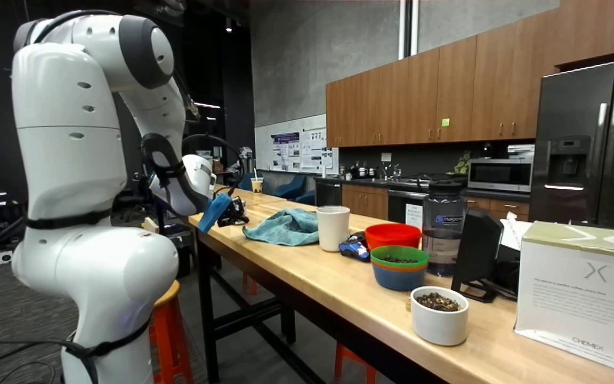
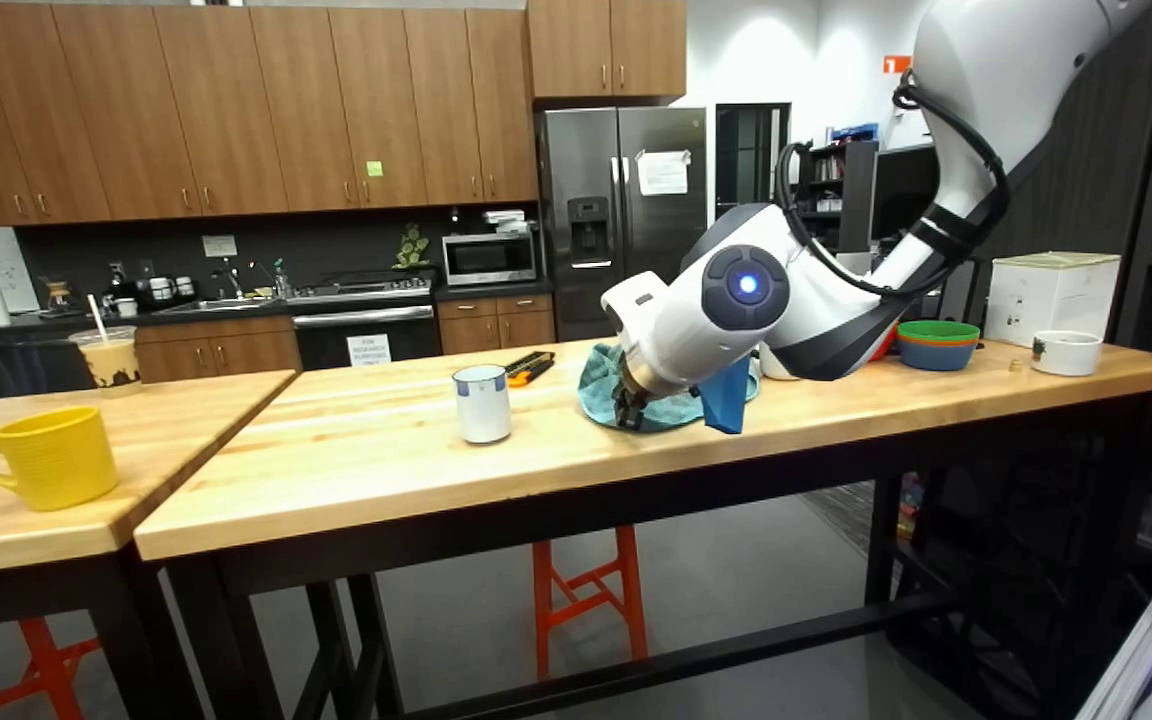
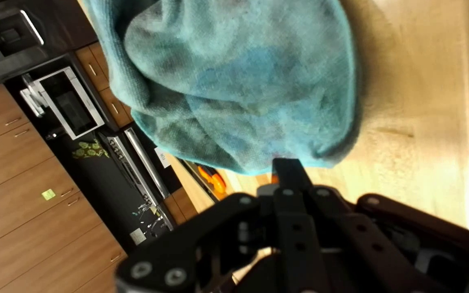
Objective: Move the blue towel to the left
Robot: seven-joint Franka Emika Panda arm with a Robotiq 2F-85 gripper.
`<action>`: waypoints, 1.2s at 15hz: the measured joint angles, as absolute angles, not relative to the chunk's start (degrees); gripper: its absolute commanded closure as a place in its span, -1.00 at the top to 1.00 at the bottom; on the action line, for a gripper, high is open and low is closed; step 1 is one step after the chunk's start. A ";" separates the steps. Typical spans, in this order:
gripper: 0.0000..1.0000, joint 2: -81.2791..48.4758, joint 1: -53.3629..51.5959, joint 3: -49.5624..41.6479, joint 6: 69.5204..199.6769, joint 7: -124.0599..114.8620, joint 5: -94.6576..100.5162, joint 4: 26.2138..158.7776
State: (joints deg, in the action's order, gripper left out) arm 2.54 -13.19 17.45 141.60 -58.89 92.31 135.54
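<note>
The fingers [image 3: 290,175] are closed together at the edge of the towel [image 3: 259,81]; whether they pinch any of it cannot be told. The towel lies rumpled on the worktop [image 2: 366,450]. Just beside it, in an exterior view, stands a cup [image 1: 332,229]. Apart from it, in an exterior view, a mug [image 2: 483,410] stands near an orange-handled tool [image 2: 532,372].

I've got the counter [image 2: 366,450]: tall white cup [image 1: 332,229], blue-and-black item [image 1: 356,247] just beside it, can't tell what. Then red bowl [image 1: 392,234], bowl stack [image 1: 399,272] with green on top, Nalgene bottle [image 1: 443,240], Chemex box [image 1: 579,304], white bowl [image 1: 439,326] of dark bits [image 1: 437,302] near the edge. In an exterior view I also see a blue-rimmed cup [image 2: 482,408]. Yellow mug [image 2: 61,460] and straw drink [image 2: 109,362] sit on the neighbouring counter [image 2: 176,420]; microwave [image 2: 489,258], fridge [image 2: 648,235] behind.
</note>
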 measured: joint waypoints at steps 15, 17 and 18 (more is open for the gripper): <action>-1.00 3.37 -13.10 13.15 152.30 -47.37 87.47 131.55; -0.48 3.40 -12.96 12.78 152.88 -41.90 82.68 132.75; -0.46 3.43 -12.86 12.66 152.94 -39.52 80.64 133.18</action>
